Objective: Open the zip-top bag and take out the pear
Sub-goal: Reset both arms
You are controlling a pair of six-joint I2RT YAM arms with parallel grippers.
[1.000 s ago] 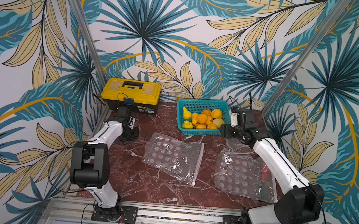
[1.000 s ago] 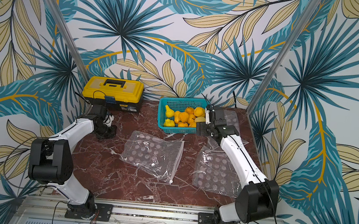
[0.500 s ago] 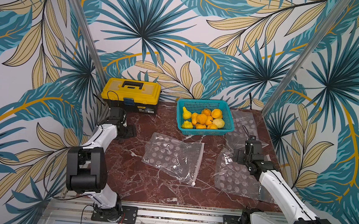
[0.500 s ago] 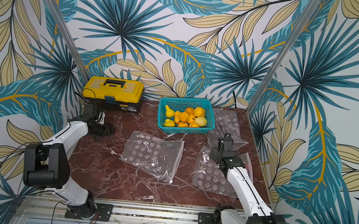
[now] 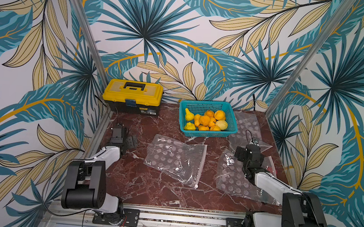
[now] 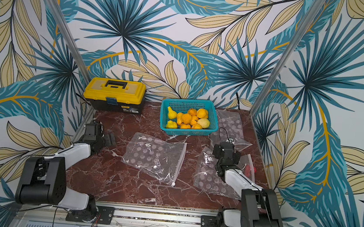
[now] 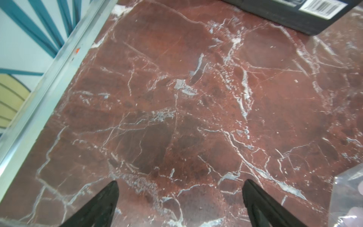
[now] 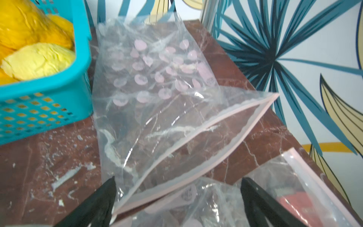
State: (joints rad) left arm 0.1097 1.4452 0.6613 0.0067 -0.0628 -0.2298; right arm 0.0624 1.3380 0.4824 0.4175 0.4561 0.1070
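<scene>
Leaf-print walls [image 5: 139,23] all round, red marble table [image 5: 146,188] in the middle. The left arm [image 5: 106,156] is folded low along the table's left edge, elbow up by the front rail, forearm running back toward the yellow toolbox [image 5: 133,91]. Left gripper [image 7: 180,181]: fingers spread wide, nothing between them, bare marble below.

The right arm [image 5: 270,184] mirrors it on the other side, forearm low over the right zip-top bag [image 5: 233,180], with the right gripper [image 8: 178,178] pointing back toward the teal basket [image 5: 206,133]. Fingers wide apart there too, holding nothing, poised over that bag's crumpled edge; touching or not, I can't tell. Something red [image 8: 290,202] shows through that bag, hard to say what.

Just past the fingers, the back zip-top bag [image 8: 157,88] lies beside the basket, its pink zip strips parted. The centre zip-top bag [image 5: 176,161] lies mid-table, well apart from both grippers.

And the pear [image 5: 189,114]? Yellow, on the basket's left side, among the orange fruit [image 5: 205,120].

Writing: a barcode label [image 7: 322,7] on the toolbox's black base, digits unreadable. The front sticker [image 5: 144,108] is too small to read.
</scene>
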